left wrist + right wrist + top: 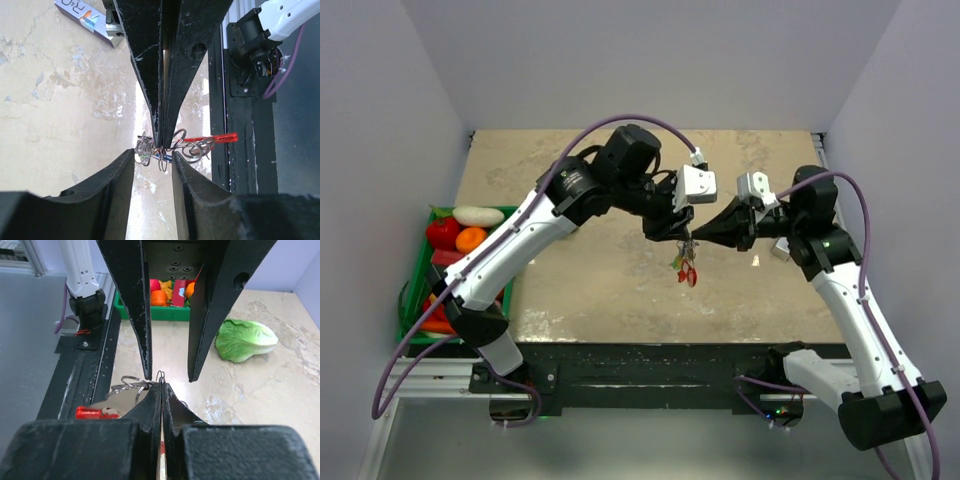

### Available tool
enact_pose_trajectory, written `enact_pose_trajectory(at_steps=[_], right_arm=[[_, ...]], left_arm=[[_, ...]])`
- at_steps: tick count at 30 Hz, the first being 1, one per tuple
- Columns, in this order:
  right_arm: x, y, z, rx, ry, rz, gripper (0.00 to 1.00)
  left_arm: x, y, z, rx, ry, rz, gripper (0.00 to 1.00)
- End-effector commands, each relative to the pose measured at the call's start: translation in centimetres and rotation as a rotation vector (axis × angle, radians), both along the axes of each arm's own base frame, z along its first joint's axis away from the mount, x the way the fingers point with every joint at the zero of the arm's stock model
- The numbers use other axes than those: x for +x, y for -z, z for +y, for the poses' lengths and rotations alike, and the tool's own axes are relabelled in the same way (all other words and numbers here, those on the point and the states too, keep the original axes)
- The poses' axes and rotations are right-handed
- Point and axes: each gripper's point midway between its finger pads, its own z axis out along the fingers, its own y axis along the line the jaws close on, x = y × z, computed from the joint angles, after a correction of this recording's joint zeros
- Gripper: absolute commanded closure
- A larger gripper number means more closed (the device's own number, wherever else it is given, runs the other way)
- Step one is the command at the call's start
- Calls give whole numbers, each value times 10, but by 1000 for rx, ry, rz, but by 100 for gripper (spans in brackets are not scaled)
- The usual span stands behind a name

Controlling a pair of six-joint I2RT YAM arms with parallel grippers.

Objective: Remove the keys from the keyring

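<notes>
Pale walls (650, 60) (lilac-tinted), marbled beige table (590, 290).

Robot test lab, plain white walls (650, 60) boxing in a marble-look surface (590, 290), two cabled robot arms (520, 235) bolted to a black rail (650, 362) along the bottom, green crate (413, 280) of toy food at left

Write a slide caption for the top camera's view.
Right gripper pinches the keyring, keys dangling above the table; left gripper open alongside.

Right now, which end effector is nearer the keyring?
Right. The right end effector pinches the keyring; the left end effector stands open astride it.
</notes>
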Motion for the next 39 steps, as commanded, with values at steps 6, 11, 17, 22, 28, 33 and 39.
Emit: enact_pose_trajectory(at_steps=[6, 11, 17, 22, 28, 33, 39], right_arm=[[-5, -34, -2, 60, -43, -48, 100], [-11, -45, -3, 68, -57, -66, 100], [-17, -54, -4, 69, -70, -86, 100], [-19, -53, -5, 65, -63, -88, 100], [-18, -54, -5, 65, -57, -97, 100], [-16, -53, -6, 65, -48, -101, 100], [-12, -52, -7, 63, -35, -107, 100]], left_arm=[[2, -56, 16, -132, -11, -102, 48], [9, -44, 21, -109, -23, -91, 47], [12, -35, 13, -98, -9, -60, 47], [3, -37, 5, -120, 48, -16, 52], [-6, -40, 2, -136, 97, 11, 71], [-10, -37, 3, -132, 116, 29, 69], [-15, -43, 7, -144, 124, 18, 65]])
